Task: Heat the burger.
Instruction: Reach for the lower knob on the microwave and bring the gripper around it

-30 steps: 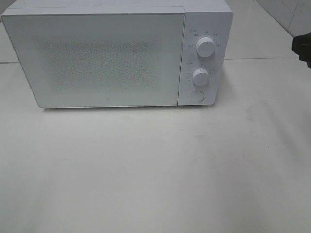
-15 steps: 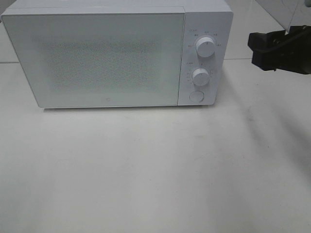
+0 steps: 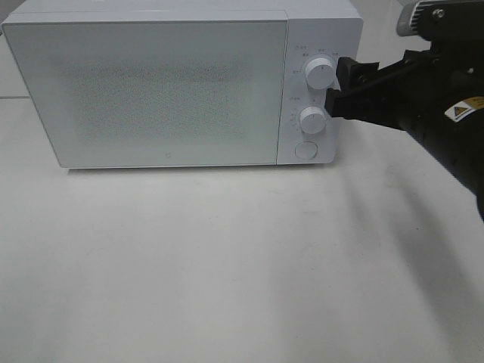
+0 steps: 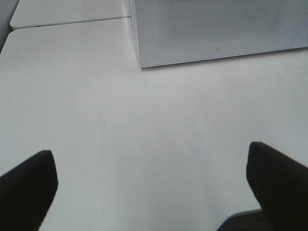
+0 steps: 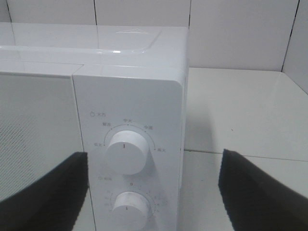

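The right pincer is wide open and empty. Just ahead of it is the round white upper knob of the white boxy microwave. The left pincer is also open and empty. Where the burger is, I cannot tell.

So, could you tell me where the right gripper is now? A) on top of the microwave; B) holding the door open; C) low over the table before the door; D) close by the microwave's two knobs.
D: the right gripper, jaws apart, sits beside the upper knob and lower knob of the closed microwave.
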